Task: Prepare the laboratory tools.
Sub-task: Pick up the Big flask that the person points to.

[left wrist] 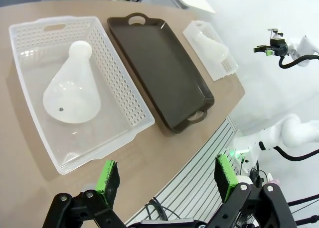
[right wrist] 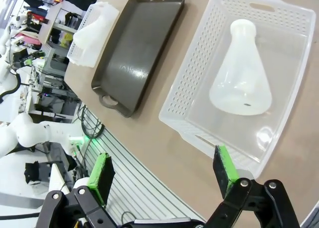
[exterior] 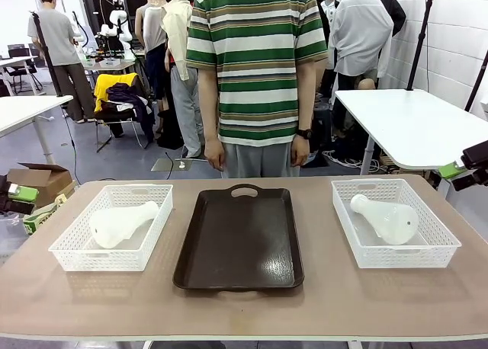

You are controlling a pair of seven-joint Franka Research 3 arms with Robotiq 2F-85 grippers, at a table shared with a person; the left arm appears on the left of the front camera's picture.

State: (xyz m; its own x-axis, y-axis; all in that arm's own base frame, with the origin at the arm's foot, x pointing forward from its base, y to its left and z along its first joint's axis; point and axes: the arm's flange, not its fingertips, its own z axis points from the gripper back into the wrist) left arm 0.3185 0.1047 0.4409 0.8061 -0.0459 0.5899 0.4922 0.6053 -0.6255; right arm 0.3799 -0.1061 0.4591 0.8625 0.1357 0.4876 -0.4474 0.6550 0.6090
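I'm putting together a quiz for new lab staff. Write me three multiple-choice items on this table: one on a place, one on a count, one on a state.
1. Where does the dark brown tray lie?
A. between the left basket and the right basket
B. inside the left basket
C. at the table's far right end

2. How many flasks lie in the baskets?
A. one
B. two
C. four

3. How do the jaws of the left gripper stand?
A. shut on a flask
B. open, holding nothing
C. shut on the tray's handle

Answers:
1 A: the tray sits in the middle with a basket on each side.
2 B: the left flask and the right flask lie on their sides, one in each basket.
3 B: the left wrist view shows the jaws wide apart with nothing between them.
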